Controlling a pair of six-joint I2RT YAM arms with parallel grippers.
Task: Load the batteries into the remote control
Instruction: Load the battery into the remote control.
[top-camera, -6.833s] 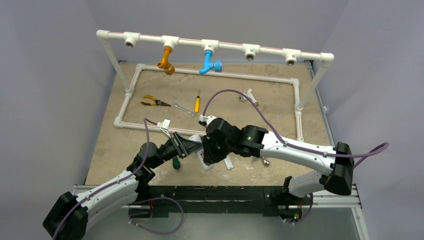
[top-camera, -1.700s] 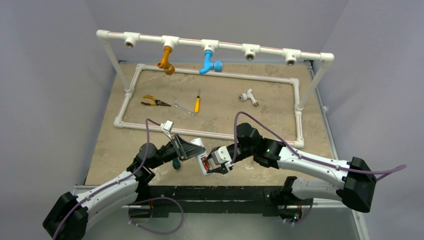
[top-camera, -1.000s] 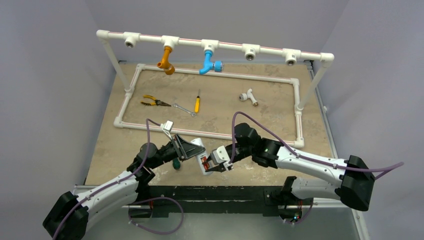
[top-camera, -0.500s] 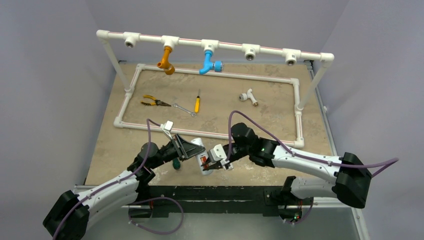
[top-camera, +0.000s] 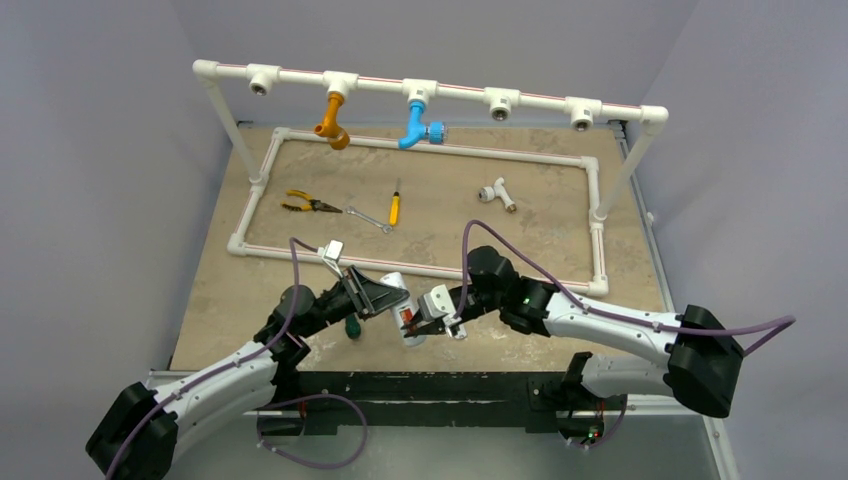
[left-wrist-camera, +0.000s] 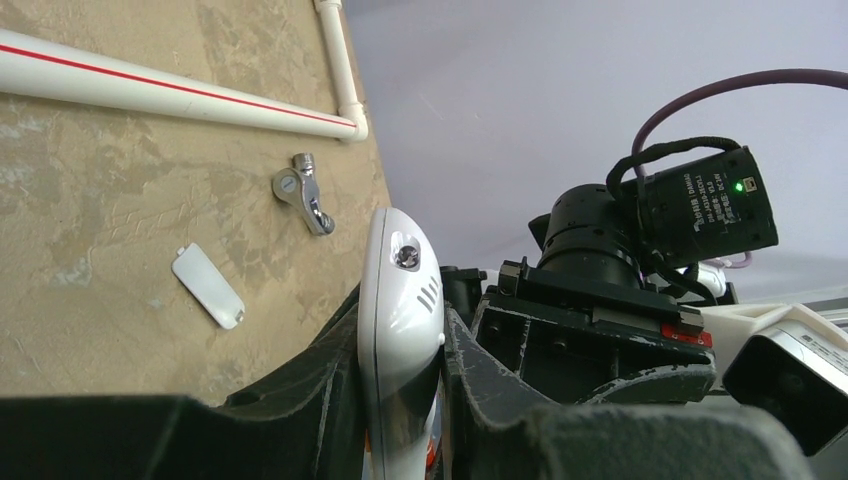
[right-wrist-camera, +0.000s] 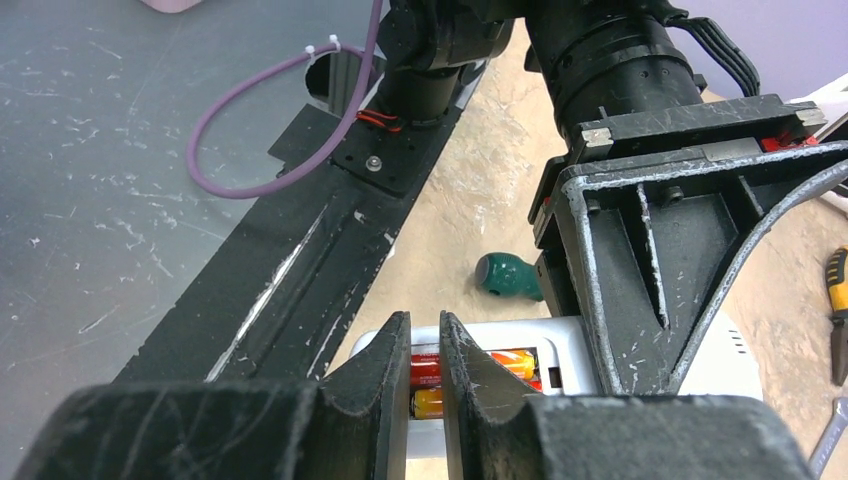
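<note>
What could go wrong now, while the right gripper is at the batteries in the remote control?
1. The right gripper, fingers nearly closed, sits right over the batteries in the opened remote control; an off-centre push could pop one out.
2. Only the left gripper clamps the remote control; pressing might twist it in that grip.
3. The battery cover lies apart on the table, so nothing retains the batteries yet.

The right gripper (right-wrist-camera: 425, 378), already at the slim white plastic remote control (left-wrist-camera: 400, 320), has shifted slightly over its open compartment. Its jaws have narrowed almost shut above the two red-orange cylindrical batteries (right-wrist-camera: 500, 362).
</note>
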